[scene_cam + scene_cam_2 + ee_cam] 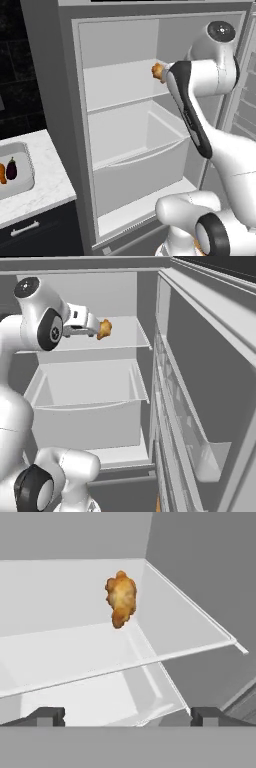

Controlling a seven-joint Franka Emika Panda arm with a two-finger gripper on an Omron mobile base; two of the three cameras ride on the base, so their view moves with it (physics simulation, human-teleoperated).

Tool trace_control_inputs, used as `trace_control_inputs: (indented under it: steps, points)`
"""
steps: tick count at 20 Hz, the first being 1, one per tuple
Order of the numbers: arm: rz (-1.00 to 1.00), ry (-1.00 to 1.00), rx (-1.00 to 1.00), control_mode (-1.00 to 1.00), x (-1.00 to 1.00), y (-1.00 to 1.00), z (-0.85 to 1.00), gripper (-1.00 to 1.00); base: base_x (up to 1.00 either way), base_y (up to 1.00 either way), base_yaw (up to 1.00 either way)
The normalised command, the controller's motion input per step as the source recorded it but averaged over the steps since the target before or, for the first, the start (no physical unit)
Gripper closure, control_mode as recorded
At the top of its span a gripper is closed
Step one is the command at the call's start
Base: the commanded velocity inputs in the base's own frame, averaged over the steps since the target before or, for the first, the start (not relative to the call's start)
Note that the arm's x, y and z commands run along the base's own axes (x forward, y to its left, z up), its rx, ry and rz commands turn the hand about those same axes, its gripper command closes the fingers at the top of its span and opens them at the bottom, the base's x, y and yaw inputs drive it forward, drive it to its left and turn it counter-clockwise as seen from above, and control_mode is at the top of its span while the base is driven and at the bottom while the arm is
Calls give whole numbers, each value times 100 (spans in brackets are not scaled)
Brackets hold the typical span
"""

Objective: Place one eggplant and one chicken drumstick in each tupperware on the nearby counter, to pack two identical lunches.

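- The gripper (128, 714) stands at its widest, nothing between its two dark finger tips, which sit far apart at the bottom of the hand view
- It is aimed into the open fridge (125, 125), level with the upper glass shelf (75, 647) and short of its front edge
- A golden-brown chicken drumstick (121, 598) lies on that shelf toward the back right corner, ahead of the gripper and apart from it; in the left base view it peeks out just past the forearm (158, 71)
- Under the shelf sits a pale drawer bin (90, 391)
- On the marble counter (47, 185) to the left of the fridge, one tupperware (22, 150) already holds a dark eggplant (11, 169) and an orange piece that looks like a drumstick
- Judged step: reaching for a drumstick, probably for the other lunch
- The next move calls for advancing over the shelf until the fingers straddle the meat, then closing, keeping clear of the glass edge
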Motion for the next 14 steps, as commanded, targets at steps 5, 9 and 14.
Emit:
trace_control_inputs:
  steps: [5,9,14]
  points:
    - [1,5,10,-100,100,0,-21,-100,0,0,0]
    - [7,1,13,-100,85,-18,0,-100,0,0,0]
    - [6,0,4,-100,74,-3,-31,-100,0,0,0]
